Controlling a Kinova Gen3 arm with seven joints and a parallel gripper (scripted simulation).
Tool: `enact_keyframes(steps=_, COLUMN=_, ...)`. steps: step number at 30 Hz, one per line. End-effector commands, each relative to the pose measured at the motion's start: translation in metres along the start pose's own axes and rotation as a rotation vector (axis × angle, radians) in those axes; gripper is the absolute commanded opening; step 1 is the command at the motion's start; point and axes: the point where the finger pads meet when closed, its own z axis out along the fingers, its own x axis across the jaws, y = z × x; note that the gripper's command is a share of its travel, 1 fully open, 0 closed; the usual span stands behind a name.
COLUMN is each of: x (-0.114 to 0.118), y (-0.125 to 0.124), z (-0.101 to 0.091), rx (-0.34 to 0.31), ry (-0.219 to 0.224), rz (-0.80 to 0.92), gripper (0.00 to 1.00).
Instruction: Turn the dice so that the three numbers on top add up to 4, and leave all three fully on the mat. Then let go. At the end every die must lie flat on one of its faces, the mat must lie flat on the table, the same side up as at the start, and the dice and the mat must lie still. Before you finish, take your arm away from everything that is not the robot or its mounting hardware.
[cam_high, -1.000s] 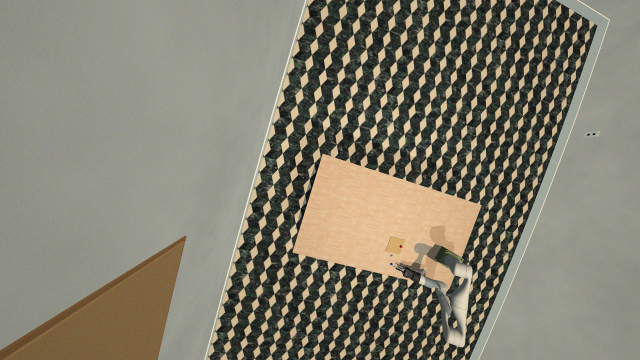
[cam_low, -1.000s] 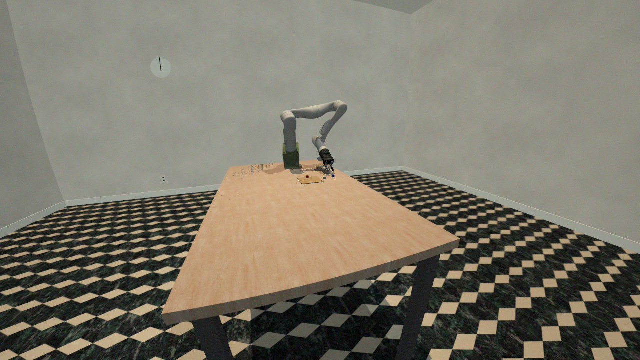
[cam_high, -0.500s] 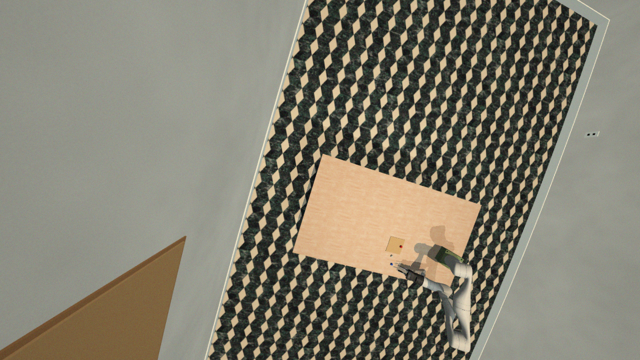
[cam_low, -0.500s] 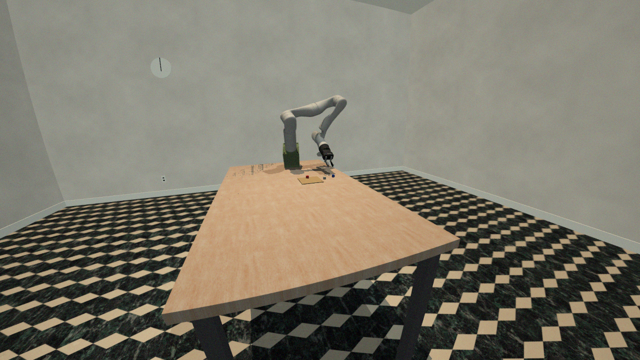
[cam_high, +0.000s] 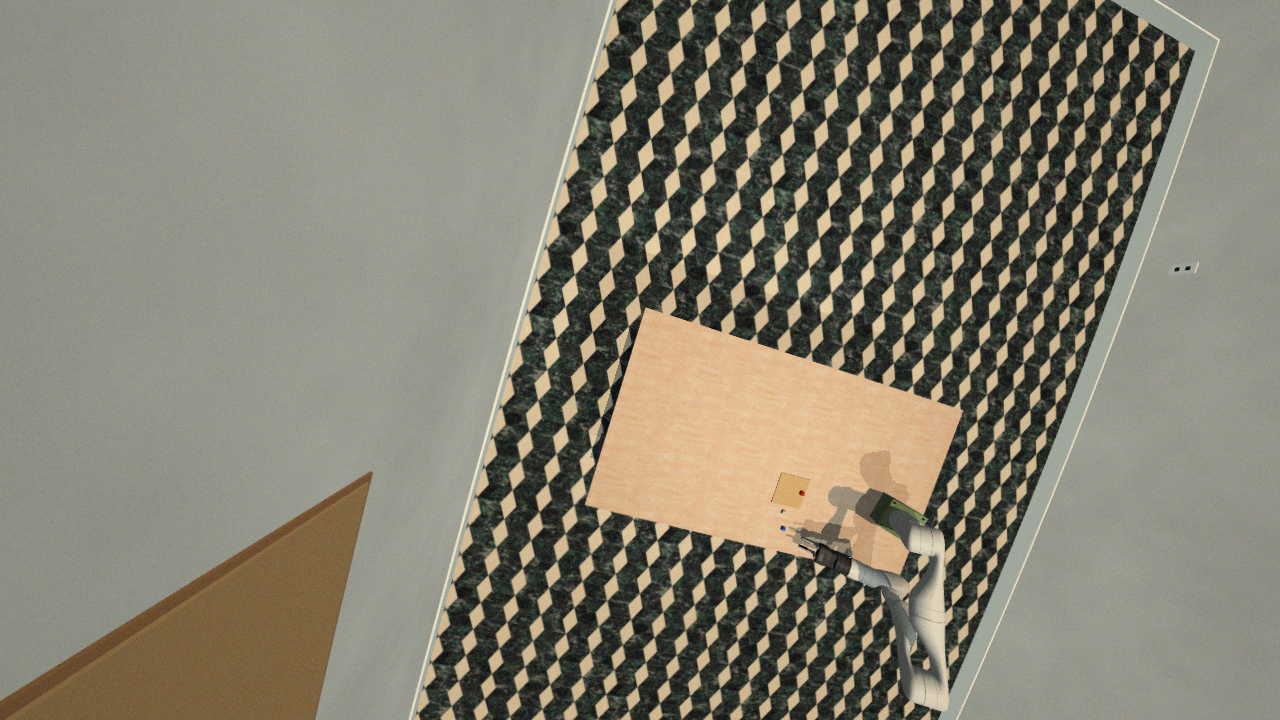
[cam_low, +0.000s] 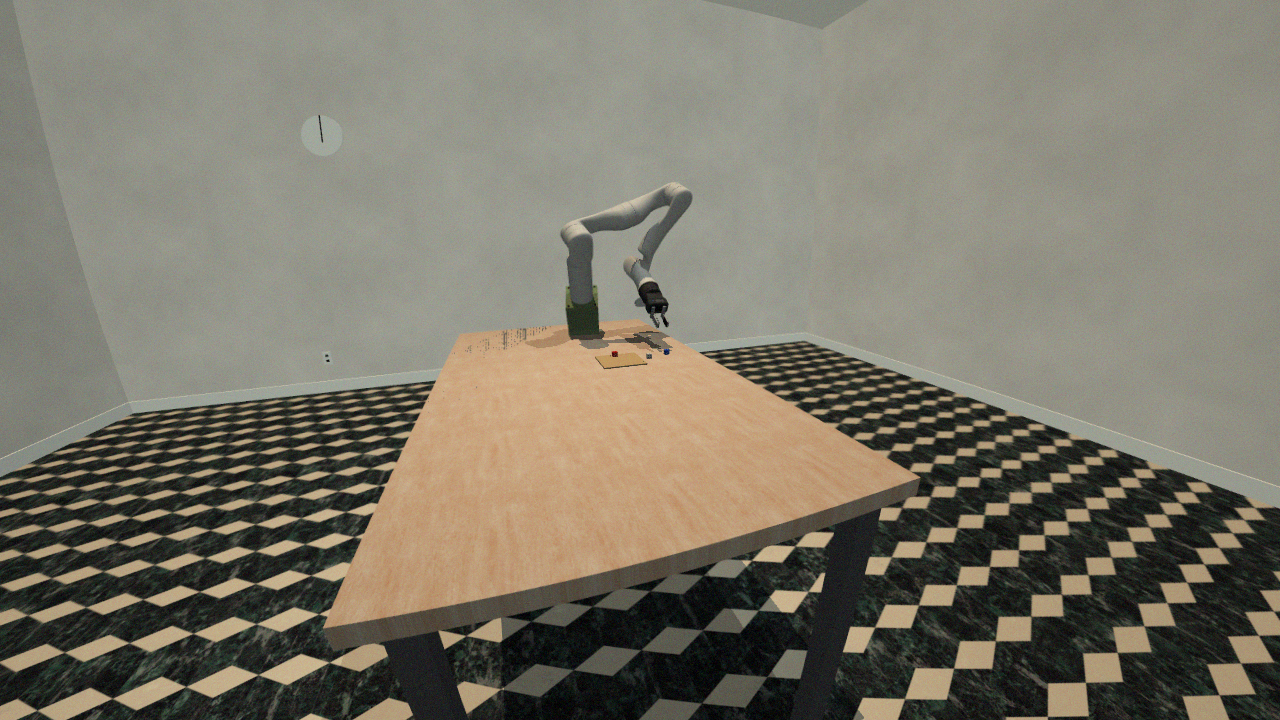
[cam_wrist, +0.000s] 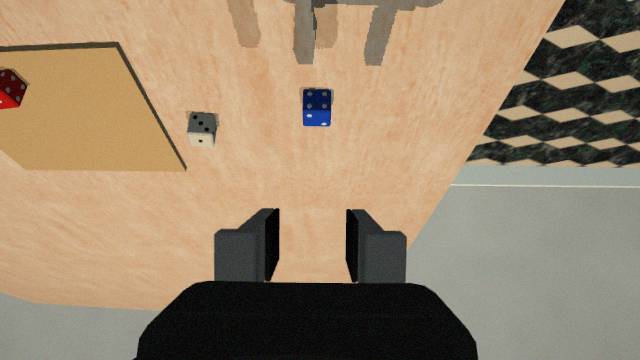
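Observation:
In the wrist view a blue die (cam_wrist: 317, 107) lies flat on the bare table with two pips on top. A grey-white die (cam_wrist: 202, 128) lies to its left, one pip on top, just off the edge of the tan mat (cam_wrist: 75, 107). A red die (cam_wrist: 11, 89) sits on the mat at the left edge of the view. My gripper (cam_wrist: 312, 234) is open and empty, raised well above the table behind the blue die. In the overhead view the gripper (cam_high: 803, 539) hangs near the blue die (cam_high: 783, 528) and the mat (cam_high: 790, 489).
The table's edge runs close to the right of the blue die, with the checkered floor below (cam_wrist: 575, 95). The arm's green base (cam_high: 890, 512) stands at one short edge of the table.

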Motion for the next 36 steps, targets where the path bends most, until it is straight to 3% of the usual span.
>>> enact_keyframes(steps=1, x=0.001, y=0.001, z=0.000, rx=0.002, ry=0.000, rz=0.003, gripper=0.64)
enact_keyframes(steps=16, x=0.001, y=0.006, z=0.003, rx=0.080, ry=0.000, rz=0.002, gripper=0.64)
enact_keyframes(steps=29, x=0.000, y=0.017, z=0.009, rx=0.292, ry=-0.001, rz=0.002, gripper=0.64)
enact_keyframes(steps=31, x=0.000, y=0.017, z=0.009, rx=0.292, ry=-0.001, rz=0.002, gripper=0.64)
enact_keyframes(steps=36, x=0.000, y=0.023, z=0.012, rx=0.400, ry=0.001, rz=0.003, gripper=0.64)
